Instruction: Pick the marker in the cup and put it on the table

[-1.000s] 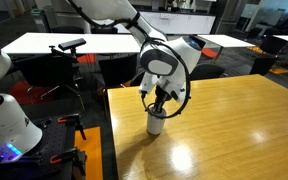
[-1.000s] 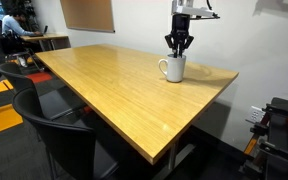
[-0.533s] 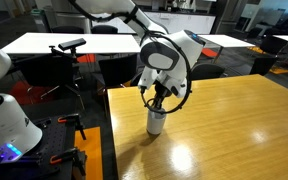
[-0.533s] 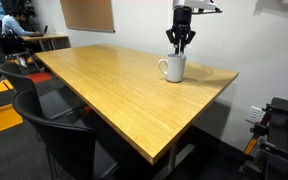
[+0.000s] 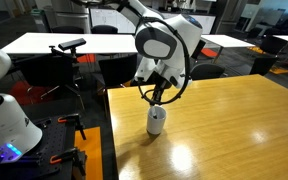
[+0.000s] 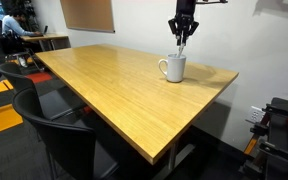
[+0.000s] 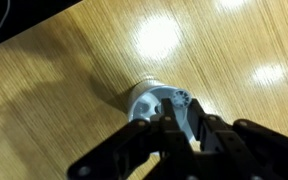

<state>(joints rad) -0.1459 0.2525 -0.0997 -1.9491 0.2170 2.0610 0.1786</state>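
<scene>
An office room with white-topped tables [image 5: 44, 42] at the back and black chairs [image 6: 46, 125] drawn up to a large, glossy, yellowish-wood surface [image 5: 234, 120]. The white cup [image 5: 156, 122] stands upright on that surface near one of its edges, and it shows in both exterior views. The arm reaches over it from above, and the gripper [image 5: 156, 97] hangs straight over the cup's mouth, pointing down.

In an exterior view the fingers [image 6: 182, 30] are drawn together to a narrow tip, clenched on the upper end of the marker [image 6: 180, 45]. The marker hangs below them as a thin stick, close to upright and slightly tilted. Its lower end is inside the cup, below the rim. The gripper itself is apart from the cup and does not touch it.

The wrist view is blurred. It shows the round cup [image 7: 149, 103] on the wood grain, with the dark fingers [image 7: 212, 132] in front of it and bright lamp reflections on the surface around it
</scene>
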